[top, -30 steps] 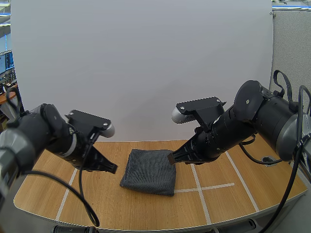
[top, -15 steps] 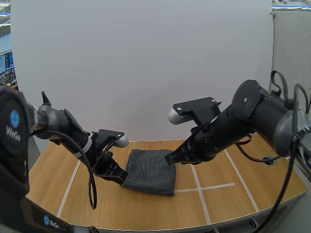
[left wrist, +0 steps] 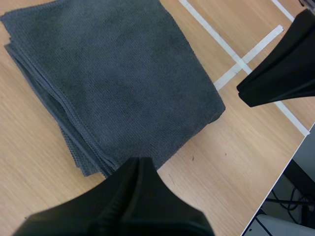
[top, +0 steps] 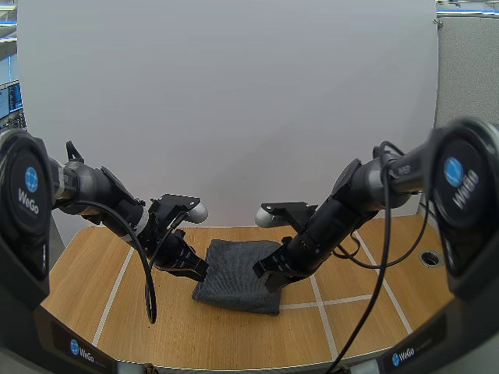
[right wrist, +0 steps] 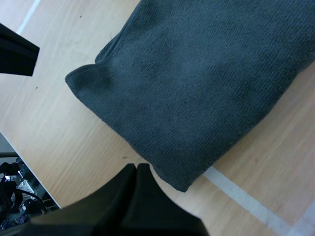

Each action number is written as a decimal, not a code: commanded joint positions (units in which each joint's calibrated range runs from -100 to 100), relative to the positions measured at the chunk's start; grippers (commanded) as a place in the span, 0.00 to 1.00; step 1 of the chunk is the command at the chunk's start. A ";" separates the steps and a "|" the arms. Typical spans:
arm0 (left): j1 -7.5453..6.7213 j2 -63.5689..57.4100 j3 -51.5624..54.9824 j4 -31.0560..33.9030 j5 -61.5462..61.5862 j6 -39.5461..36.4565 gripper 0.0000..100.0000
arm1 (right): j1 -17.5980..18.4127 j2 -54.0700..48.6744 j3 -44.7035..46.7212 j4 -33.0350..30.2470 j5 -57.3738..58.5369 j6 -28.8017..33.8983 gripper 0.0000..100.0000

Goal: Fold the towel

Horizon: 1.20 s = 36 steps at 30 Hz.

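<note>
left tool (top: 201, 273), right tool (top: 263, 273) flanking towel (top: 234, 287)

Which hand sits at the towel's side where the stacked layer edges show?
The left hand, shut, at the gray towel's layered side; the right hand, also shut, is at the smooth folded side.

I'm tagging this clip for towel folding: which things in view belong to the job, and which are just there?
Belongs to the job: grey towel, lying folded; left gripper and right gripper, both shut, one at each side of it.
Just there: table; white tape lines; round hole in the tabletop.
</note>
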 commanded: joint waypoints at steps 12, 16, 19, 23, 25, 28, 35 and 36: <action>-0.16 12.64 -0.67 -8.19 5.83 6.66 0.00 | 0.05 8.34 0.03 3.02 -7.60 -4.88 0.00; -0.16 15.35 -0.67 -8.06 5.59 7.91 0.00 | 0.05 9.35 0.03 3.91 -7.79 -5.32 0.00; -0.16 18.00 -0.67 -7.05 2.88 8.15 0.00 | 0.05 9.63 0.03 3.91 -9.26 -5.32 0.00; -0.16 22.41 -0.67 -5.62 -4.22 8.15 0.00 | 0.05 9.80 0.03 3.91 -10.66 -5.64 0.00; -0.16 24.23 -0.67 -5.62 -7.29 8.15 0.00 | 0.05 9.80 0.03 3.91 -11.06 -5.68 0.00; -0.16 25.42 -0.67 -5.62 -12.72 8.15 0.00 | 0.05 10.12 0.03 3.81 -11.23 -5.68 0.00; -0.16 25.46 -0.67 -5.86 -13.65 8.15 0.00 | 0.05 14.12 0.03 3.81 -13.96 -5.78 0.00; -0.16 25.46 -0.67 -5.86 -13.65 8.15 0.00 | 0.05 15.07 0.03 3.92 -14.18 -6.34 0.00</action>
